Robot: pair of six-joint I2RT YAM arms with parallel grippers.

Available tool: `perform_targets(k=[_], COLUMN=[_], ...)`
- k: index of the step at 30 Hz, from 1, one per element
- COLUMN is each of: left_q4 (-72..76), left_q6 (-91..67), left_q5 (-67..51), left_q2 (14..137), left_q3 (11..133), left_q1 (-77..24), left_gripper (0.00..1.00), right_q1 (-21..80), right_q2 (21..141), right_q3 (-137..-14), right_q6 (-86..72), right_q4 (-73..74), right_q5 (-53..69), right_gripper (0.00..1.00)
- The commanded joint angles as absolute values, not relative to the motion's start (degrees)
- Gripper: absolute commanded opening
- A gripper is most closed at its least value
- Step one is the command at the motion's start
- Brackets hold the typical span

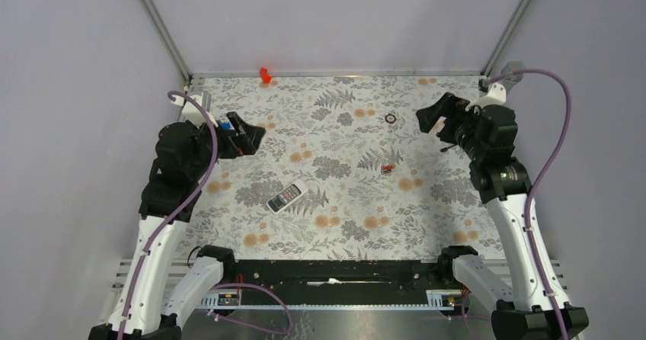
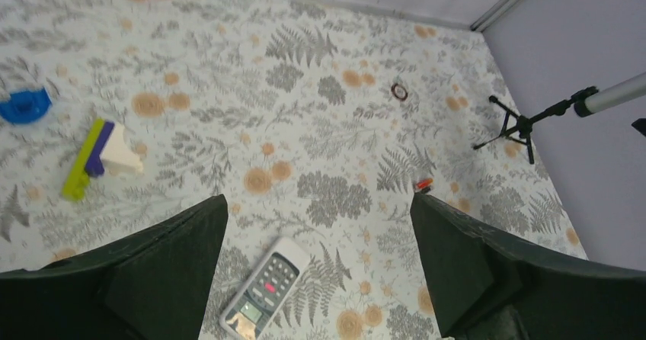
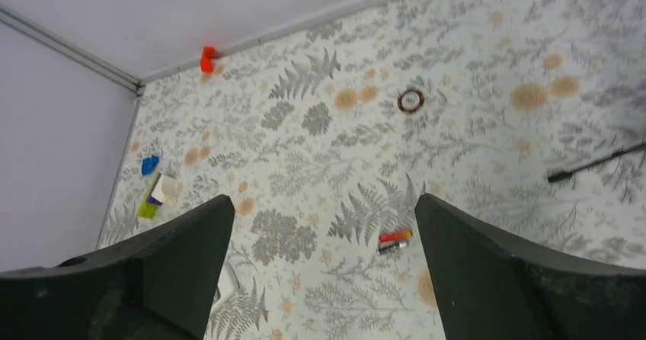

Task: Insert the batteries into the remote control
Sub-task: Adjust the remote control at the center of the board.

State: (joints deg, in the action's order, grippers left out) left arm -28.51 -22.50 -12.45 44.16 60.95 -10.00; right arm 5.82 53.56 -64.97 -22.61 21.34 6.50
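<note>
The white remote control [image 1: 287, 197] lies face up near the table's middle, slanted, its buttons and screen showing [image 2: 267, 287]. In the right wrist view only a white corner of the remote control [image 3: 225, 286] shows beside the left finger. Two small batteries [image 1: 388, 168] lie side by side to its right [image 3: 394, 241]; the left wrist view shows them as a red speck [image 2: 423, 182]. My left gripper [image 1: 255, 134] hangs open above the table's left side [image 2: 318, 199], holding nothing. My right gripper [image 1: 428, 119] hangs open above the far right [image 3: 326, 199], also holding nothing.
A red plastic piece [image 1: 265, 74] sits at the back wall. A dark ring [image 1: 391, 118] lies beyond the batteries. At the left are a blue piece [image 2: 24, 105] and a green, purple and white block [image 2: 95, 157]. Grey walls enclose the table on three sides.
</note>
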Motion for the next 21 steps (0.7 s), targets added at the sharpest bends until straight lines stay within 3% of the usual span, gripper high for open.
perform_targets(k=[1, 7, 13, 21], left_q4=[-22.7, -26.0, -30.3, -27.8], left_q6=[-26.8, -32.6, -46.5, -54.3], left_q5=[-13.4, -11.8, -2.7, -3.1], left_q2=[43.3, 45.1, 43.6, 40.7], left_q3=[56.1, 47.9, 35.1, 23.7], left_q1=[-9.8, -9.8, -9.9, -10.6], left_gripper=[0.99, 0.99, 0.99, 0.97], right_q1=[5.5, 5.6, 5.7, 6.8], right_q2=[47.0, 49.8, 53.2, 52.9], right_q3=[-53.9, -51.8, -45.2, -38.3], right_q6=[-27.8, -30.5, -36.7, -40.3], right_q4=[6.7, 8.7, 9.7, 9.6], right_q5=[5.6, 13.6, 15.6, 16.7], right_gripper=[0.99, 1.0, 1.0, 0.94])
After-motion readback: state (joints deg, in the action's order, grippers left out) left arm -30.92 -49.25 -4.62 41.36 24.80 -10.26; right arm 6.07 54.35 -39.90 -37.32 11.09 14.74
